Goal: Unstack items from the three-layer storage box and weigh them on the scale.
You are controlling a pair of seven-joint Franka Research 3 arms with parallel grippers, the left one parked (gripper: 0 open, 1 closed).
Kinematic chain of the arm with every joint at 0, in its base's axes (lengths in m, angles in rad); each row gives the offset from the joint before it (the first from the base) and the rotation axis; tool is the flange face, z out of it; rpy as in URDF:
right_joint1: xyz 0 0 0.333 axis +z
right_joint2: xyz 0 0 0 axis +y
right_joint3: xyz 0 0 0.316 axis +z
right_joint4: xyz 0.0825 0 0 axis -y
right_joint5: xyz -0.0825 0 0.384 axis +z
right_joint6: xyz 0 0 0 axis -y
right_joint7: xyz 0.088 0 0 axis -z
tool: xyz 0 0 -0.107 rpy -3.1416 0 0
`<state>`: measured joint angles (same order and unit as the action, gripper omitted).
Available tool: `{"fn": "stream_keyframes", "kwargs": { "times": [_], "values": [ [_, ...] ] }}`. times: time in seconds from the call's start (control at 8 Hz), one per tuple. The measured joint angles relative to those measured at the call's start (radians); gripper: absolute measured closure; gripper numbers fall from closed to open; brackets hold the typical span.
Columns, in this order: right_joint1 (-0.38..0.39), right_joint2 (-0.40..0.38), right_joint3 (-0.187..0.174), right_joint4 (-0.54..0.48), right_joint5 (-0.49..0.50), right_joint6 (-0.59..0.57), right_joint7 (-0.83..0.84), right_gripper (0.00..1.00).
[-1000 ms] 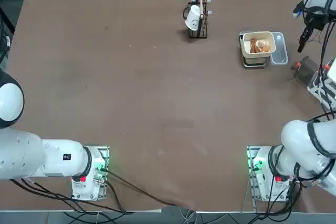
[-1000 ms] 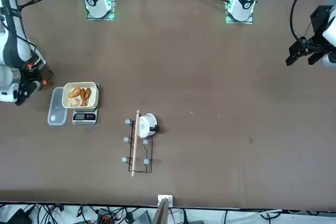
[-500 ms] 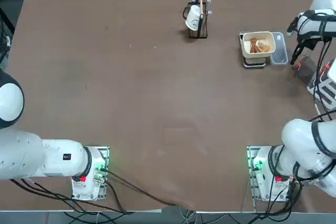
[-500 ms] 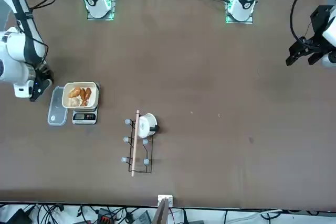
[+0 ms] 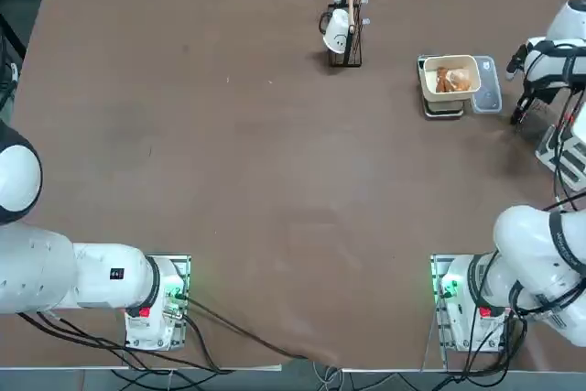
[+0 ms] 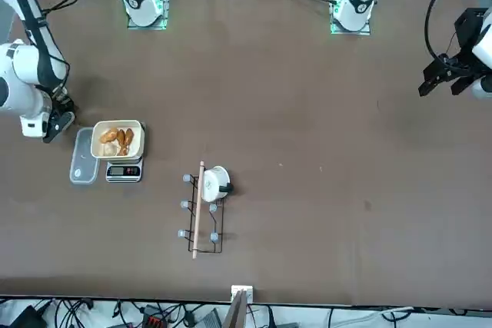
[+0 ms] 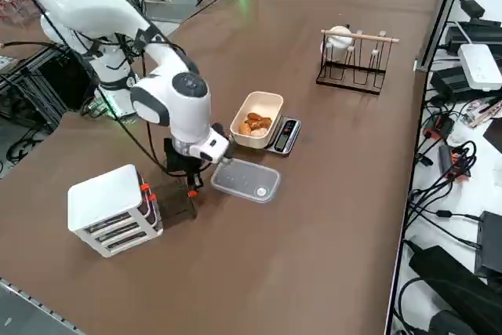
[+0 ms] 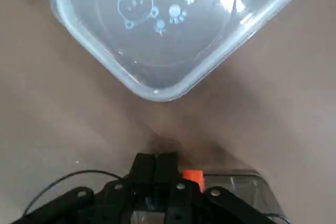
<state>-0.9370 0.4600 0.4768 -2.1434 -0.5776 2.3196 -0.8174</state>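
Observation:
The scale (image 5: 443, 108) carries a cream bowl (image 7: 259, 107) with several reddish-brown and beige items (image 5: 450, 80) in it. It also shows in the front view, scale (image 6: 123, 172) and items (image 6: 117, 140). The three-layer storage box (image 7: 110, 208), white with orange tabs, stands at the table's right side, partly seen as storage box (image 5: 568, 157). A single pulled-out drawer (image 7: 176, 203) sticks out of it. My right gripper (image 7: 190, 183) hangs low over that drawer, shut. In the wrist view the right gripper (image 8: 155, 163) has the drawer's orange tab (image 8: 192, 175) just beside its fingertips, nothing between them.
A clear plastic lid (image 7: 245, 180) lies between my gripper and the scale, also seen as lid (image 8: 157, 24) and lid (image 5: 486, 84). A black wire rack with a white cup (image 5: 343, 29) stands at the far edge. Cables run along the table's edges.
My right arm has moved a little sideways and come down beside the lid, over the open drawer. Bowl, scale and lid have stayed put.

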Motion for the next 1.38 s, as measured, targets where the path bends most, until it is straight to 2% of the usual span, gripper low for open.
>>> {"fn": "stream_keyframes", "kwargs": {
  "times": [0.25, 0.75, 1.38],
  "values": [
    [-0.016, -0.018, 0.0, 0.001, -0.022, -0.039, 0.0, 0.98],
    [-0.079, -0.033, -0.01, -0.006, -0.132, -0.074, -0.001, 0.98],
    [-0.082, -0.023, -0.011, -0.007, -0.172, -0.076, 0.027, 0.98]
  ]
}}
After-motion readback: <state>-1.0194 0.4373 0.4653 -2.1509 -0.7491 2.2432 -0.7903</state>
